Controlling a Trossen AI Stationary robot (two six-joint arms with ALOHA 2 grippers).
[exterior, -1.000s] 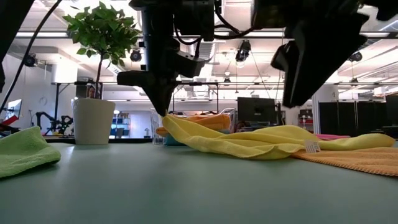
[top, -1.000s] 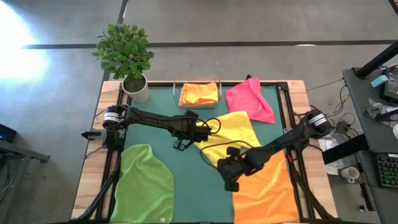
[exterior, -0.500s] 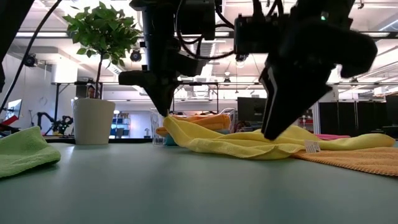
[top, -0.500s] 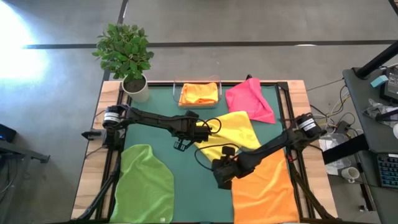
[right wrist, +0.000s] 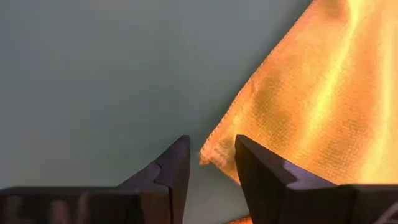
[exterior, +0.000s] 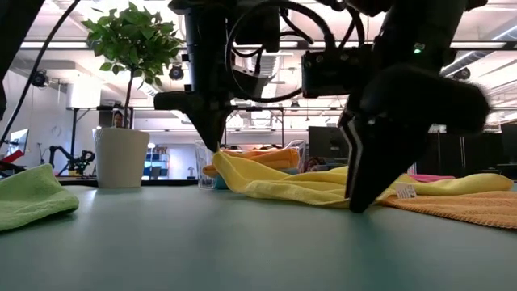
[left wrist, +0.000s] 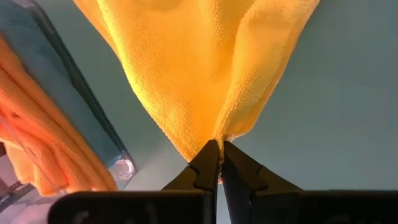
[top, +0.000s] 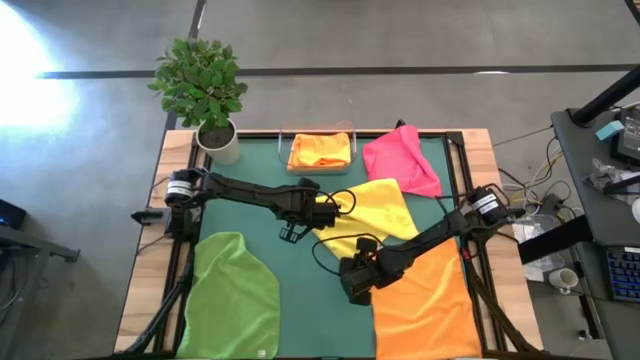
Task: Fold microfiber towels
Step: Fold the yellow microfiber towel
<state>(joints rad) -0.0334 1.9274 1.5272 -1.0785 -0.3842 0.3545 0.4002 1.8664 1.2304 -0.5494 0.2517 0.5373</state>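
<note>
The yellow towel (top: 372,212) lies mid-table, one corner raised by my left gripper (left wrist: 217,144), which is shut on it. The rest slopes down onto the green mat (top: 255,215). My right gripper (right wrist: 211,155) is open and low at the towel's near corner (right wrist: 210,153), with one finger on either side of that corner. That towel's right part rests on an orange towel (top: 425,300). A green towel (top: 235,295) lies at the near left and a pink one (top: 405,160) at the far right. My left gripper pinches the yellow towel's left corner (left wrist: 214,135) between its two fingertips, coming from above at a slant. The corner is held a little above the mat (exterior: 216,153). The cloth falls from it in soft folds, and its far part lies on the table.
A clear tray (top: 320,135) with a folded orange towel (top: 320,150) stands at the far edge. A potted plant (top: 205,90) stands at the far left corner. Bare green mat shows between the green towel and the yellow one.
My right gripper has come down toward the mat and moved toward the table's left, from above the orange towel's edge to the yellow towel's near corner. The left gripper and the raised corner have kept still.
</note>
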